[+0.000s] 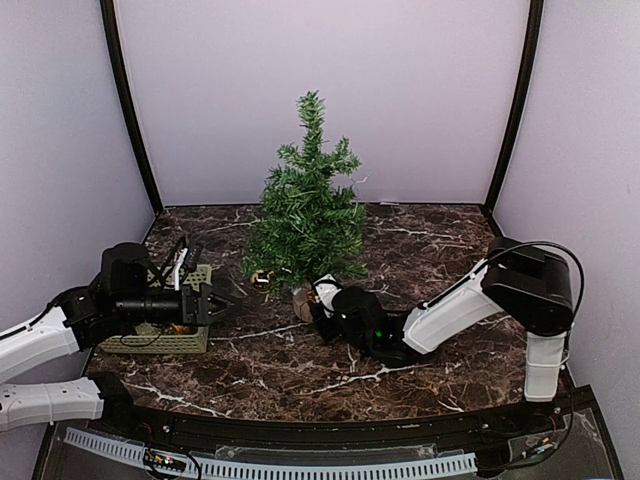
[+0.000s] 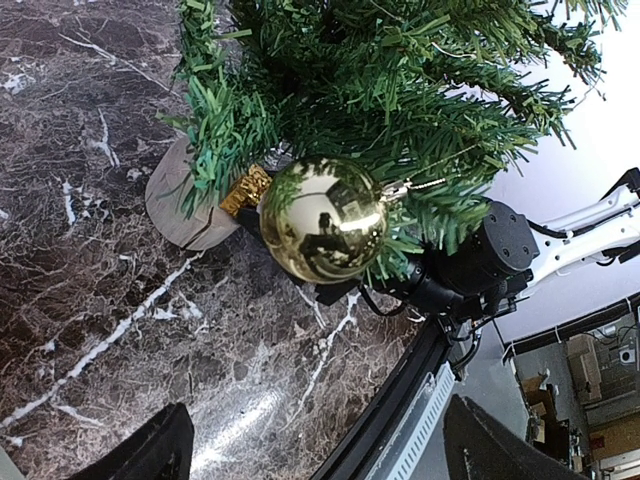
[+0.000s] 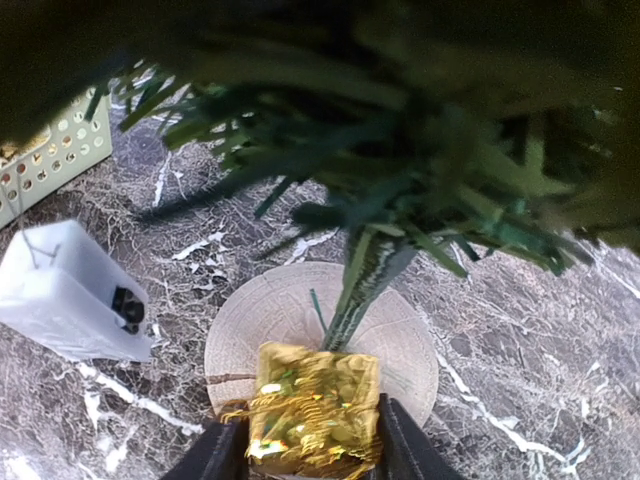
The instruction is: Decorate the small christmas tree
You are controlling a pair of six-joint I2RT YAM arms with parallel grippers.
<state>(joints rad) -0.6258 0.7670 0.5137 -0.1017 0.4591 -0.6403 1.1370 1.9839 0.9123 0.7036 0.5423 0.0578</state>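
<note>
The small christmas tree (image 1: pixel 305 215) stands mid-table on its round pale wooden base (image 3: pixel 290 310). A shiny gold ball (image 2: pixel 325 220) hangs from a low branch on its left side. My right gripper (image 3: pixel 315 445) is low at the foot of the trunk. It is partly open around a gold foil gift-box ornament (image 3: pixel 315 405), which is over the near part of the base, under the lowest branches. My left gripper (image 2: pixel 320 450) is open and holds nothing. It hovers left of the tree, between the basket and the trunk, pointing at the gold ball.
A pale green perforated basket (image 1: pixel 160 340) sits at the table's left edge under the left arm. A white block-shaped object (image 3: pixel 75 295) shows left of the base in the right wrist view. The enclosure's walls are close behind the tree.
</note>
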